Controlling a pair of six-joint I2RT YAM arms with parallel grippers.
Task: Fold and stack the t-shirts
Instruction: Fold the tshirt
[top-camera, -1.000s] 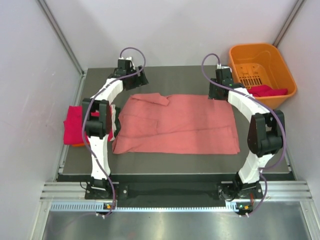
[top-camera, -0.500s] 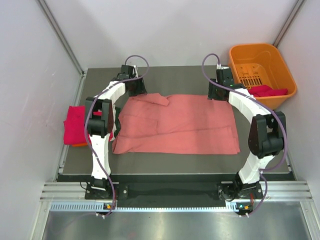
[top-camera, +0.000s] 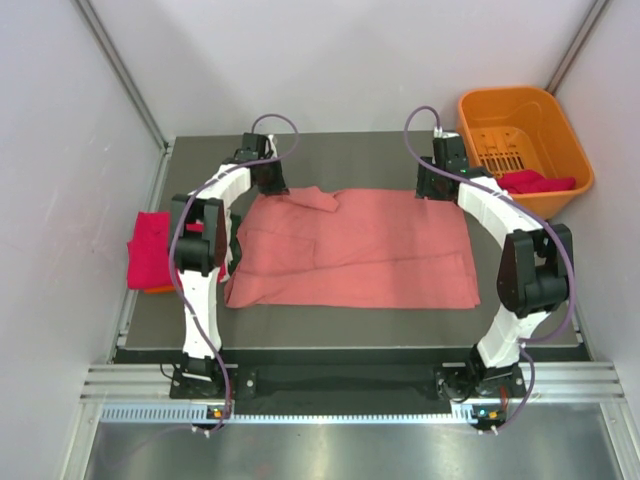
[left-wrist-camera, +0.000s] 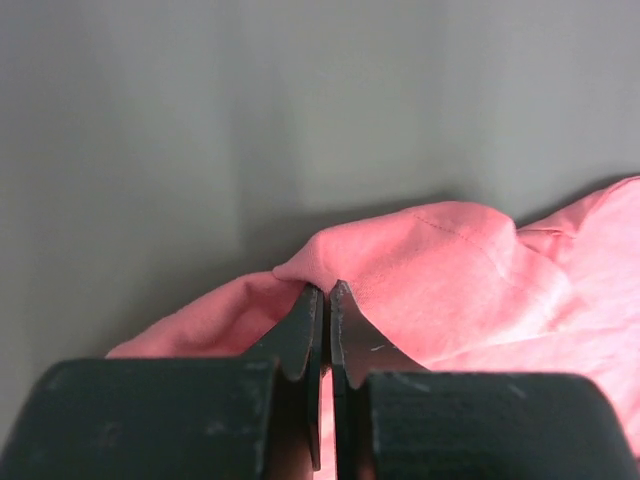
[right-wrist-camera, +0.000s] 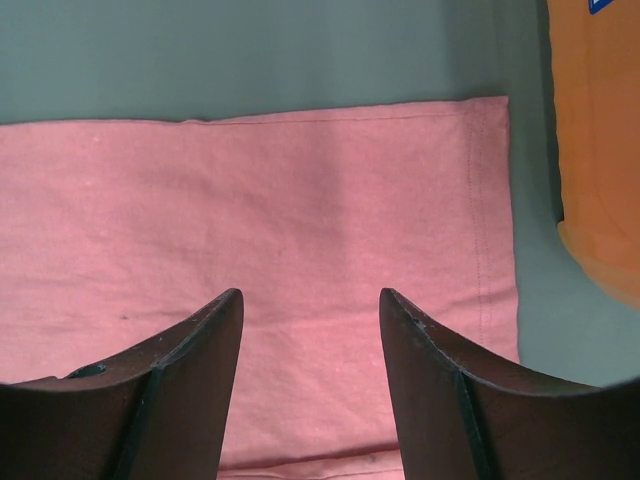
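Note:
A large salmon-pink t-shirt (top-camera: 360, 250) lies spread on the dark table. My left gripper (top-camera: 268, 186) is at its far left corner, shut on a pinched fold of the salmon-pink t-shirt (left-wrist-camera: 400, 270); the fingers (left-wrist-camera: 305, 330) press together on the cloth. My right gripper (top-camera: 432, 190) hovers open over the far right corner of the salmon-pink t-shirt (right-wrist-camera: 300, 220), holding nothing. A folded magenta-red t-shirt (top-camera: 148, 248) sits at the left table edge on something orange. Another magenta-red t-shirt (top-camera: 535, 182) lies in the basket.
An orange plastic basket (top-camera: 520, 120) stands at the back right, its wall (right-wrist-camera: 600, 150) close to my right gripper. Grey walls enclose the table on three sides. Bare table (top-camera: 350, 150) shows beyond the shirt.
My left gripper came down to the shirt's far left corner and shut on the cloth. The right arm stayed still.

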